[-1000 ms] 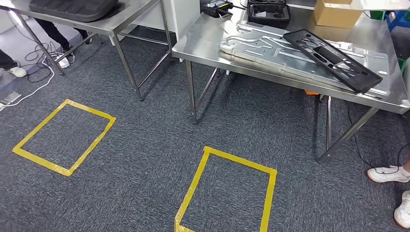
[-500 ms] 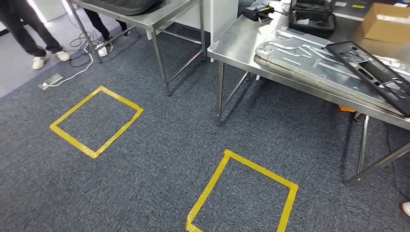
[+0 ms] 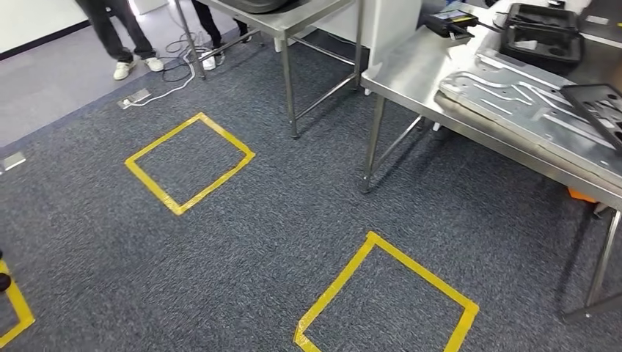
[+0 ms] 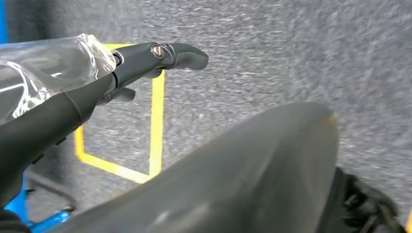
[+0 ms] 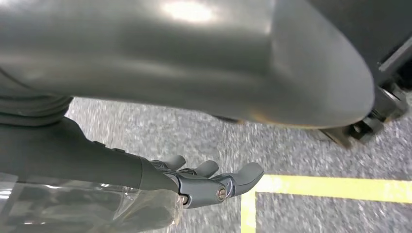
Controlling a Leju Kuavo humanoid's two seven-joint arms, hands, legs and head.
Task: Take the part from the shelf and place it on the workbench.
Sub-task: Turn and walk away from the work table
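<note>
A steel workbench stands at the right of the head view. On it lies a long ribbed metal plate, with a black plastic frame part resting across its far end. Behind them sit a black moulded tray and a small black device. My left hand hangs over the grey carpet with its fingers stretched out and nothing in it. My right hand also hangs over the carpet, fingers apart and holding nothing.
Three yellow tape squares mark the carpet, one at the left, one near me and one partly in view at the far left edge. A second steel table stands at the back. People's legs and loose cables are at the back left.
The camera has swung to the left: workbench, tables and tape squares have slid to the right in the picture, and more people's legs have come into view at the back left.
</note>
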